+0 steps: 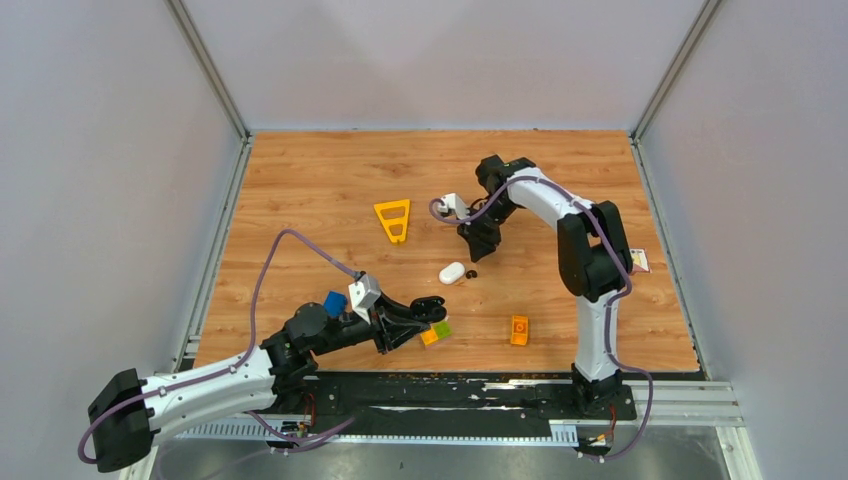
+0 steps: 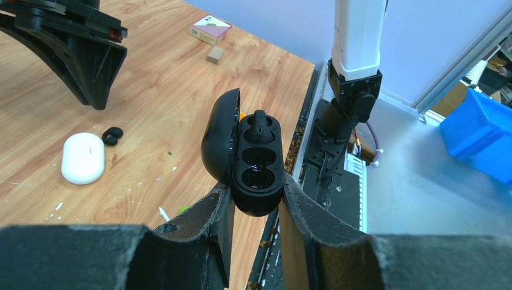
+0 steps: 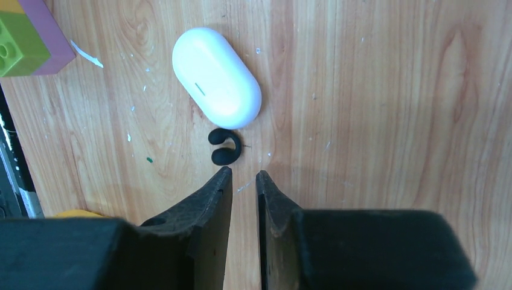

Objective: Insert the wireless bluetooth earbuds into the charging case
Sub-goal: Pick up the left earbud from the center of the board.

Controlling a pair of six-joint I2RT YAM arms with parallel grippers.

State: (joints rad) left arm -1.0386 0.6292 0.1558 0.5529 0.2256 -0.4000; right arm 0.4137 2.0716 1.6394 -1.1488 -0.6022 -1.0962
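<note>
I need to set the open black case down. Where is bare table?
Free: the left stretch between the yellow triangle and the left wall, and the far strip along the back wall. Crowded: the middle, where white case, black earbud and right end effector cluster, and the near edge by the orange brick.

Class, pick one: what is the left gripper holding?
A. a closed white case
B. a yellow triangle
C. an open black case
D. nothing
C: in the left wrist view the left gripper is clamped on an open black case with one bud seated inside, while the white case lies shut on the table.
</note>
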